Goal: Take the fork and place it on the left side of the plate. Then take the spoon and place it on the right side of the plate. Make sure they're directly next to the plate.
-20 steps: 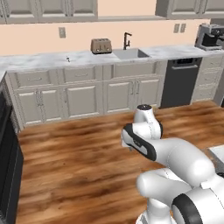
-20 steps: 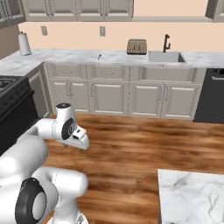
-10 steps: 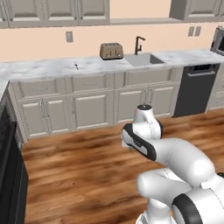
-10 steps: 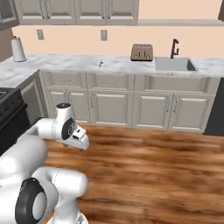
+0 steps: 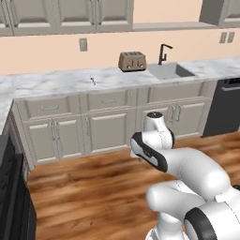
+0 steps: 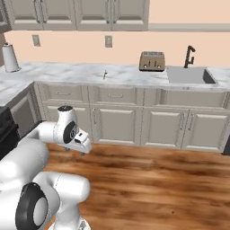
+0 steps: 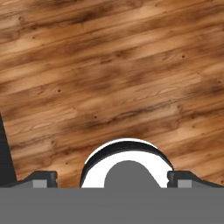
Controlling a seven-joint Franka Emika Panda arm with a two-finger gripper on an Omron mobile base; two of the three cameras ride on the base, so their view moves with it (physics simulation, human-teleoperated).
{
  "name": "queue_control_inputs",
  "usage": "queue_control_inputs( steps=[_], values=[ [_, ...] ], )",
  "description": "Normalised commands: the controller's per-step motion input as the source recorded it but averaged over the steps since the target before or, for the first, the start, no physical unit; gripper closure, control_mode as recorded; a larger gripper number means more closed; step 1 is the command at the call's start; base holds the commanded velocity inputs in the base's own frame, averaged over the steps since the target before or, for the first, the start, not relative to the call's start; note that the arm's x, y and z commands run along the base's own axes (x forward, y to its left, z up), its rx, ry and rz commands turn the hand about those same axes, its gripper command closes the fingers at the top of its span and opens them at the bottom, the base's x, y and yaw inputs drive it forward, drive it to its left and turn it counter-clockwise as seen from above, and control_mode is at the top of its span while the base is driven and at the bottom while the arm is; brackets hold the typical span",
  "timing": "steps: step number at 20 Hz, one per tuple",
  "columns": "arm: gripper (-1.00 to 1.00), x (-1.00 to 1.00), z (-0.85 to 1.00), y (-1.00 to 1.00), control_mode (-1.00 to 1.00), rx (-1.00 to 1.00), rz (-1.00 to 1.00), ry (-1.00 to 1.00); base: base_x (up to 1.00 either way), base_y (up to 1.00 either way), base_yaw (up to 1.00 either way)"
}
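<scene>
My gripper (image 7: pixel 113 178) points down at the bare wooden floor with its two fingertips (image 7: pixel 43 177) far apart and nothing between them, so it is open. From the right base view the gripper (image 6: pixel 83 150) hangs low on the folded arm, well short of the cabinets. One small slim grey thing (image 5: pixel 93 80) (image 6: pixel 104 74) lies on the marble counter left of the toaster; it is too small to tell whether it is the fork or the spoon. The plate is out of view.
A toaster (image 5: pixel 131 61) (image 6: pixel 152 61), a sink (image 5: pixel 169 71) with a dark faucet (image 5: pixel 163 52) and a paper towel roll (image 6: pixel 9 57) stand on the counter (image 5: pixel 47 86). A dishwasher (image 5: pixel 224 107) is at the right, a black stove (image 5: pixel 11 197) at the left. Wooden floor lies between me and the cabinets.
The whole scene has grown nearer in both base views, so the base has moved. The arm keeps its folded pose and the gripper stays open.
</scene>
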Motion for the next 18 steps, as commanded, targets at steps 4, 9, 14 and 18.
queue_control_inputs(
  steps=[4,9,14,18],
  values=[
    [-1.00,0.00,0.00,0.00,1.00,0.00,0.00,0.00,0.82,0.50,0.00],
    [-1.00,0.00,0.00,0.00,1.00,0.00,0.00,0.00,0.77,0.48,0.00],
    [-1.00,0.00,0.00,0.00,1.00,0.00,0.00,0.00,0.81,0.32,0.00],
    [-1.00,0.00,0.00,0.00,1.00,0.00,0.00,0.00,0.83,0.11,0.00]
  ],
)
